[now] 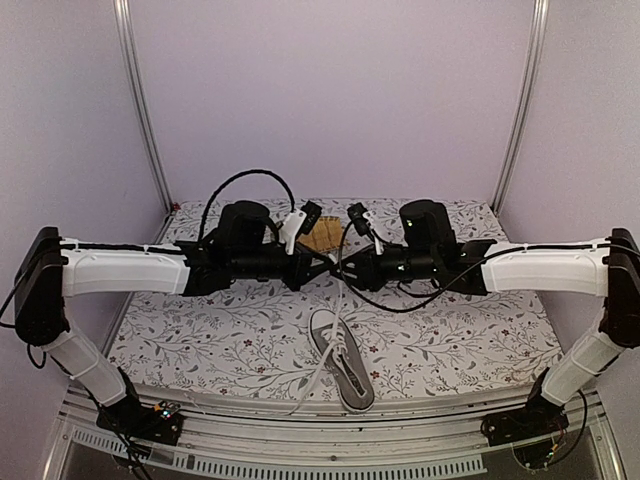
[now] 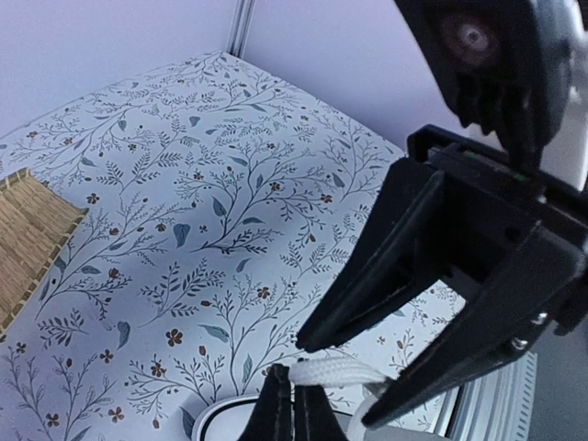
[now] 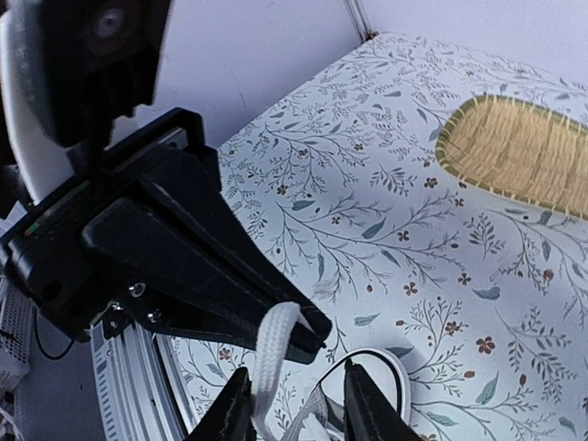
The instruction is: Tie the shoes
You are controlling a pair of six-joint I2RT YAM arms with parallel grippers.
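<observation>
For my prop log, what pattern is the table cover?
Table cover: white, leafy floral vines; left wrist view.

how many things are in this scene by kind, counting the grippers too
sneaker: 1
woven mat: 1
grippers: 2, the left gripper shut on the lace, the right gripper open around it
total: 4

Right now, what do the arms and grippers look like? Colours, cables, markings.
Both arms match: the left arm and right arm have white link shells with black joints and bases. Black cables loop off each wrist. The left gripper and right gripper are matte black with wedge-shaped fingers. No markings legible.
</observation>
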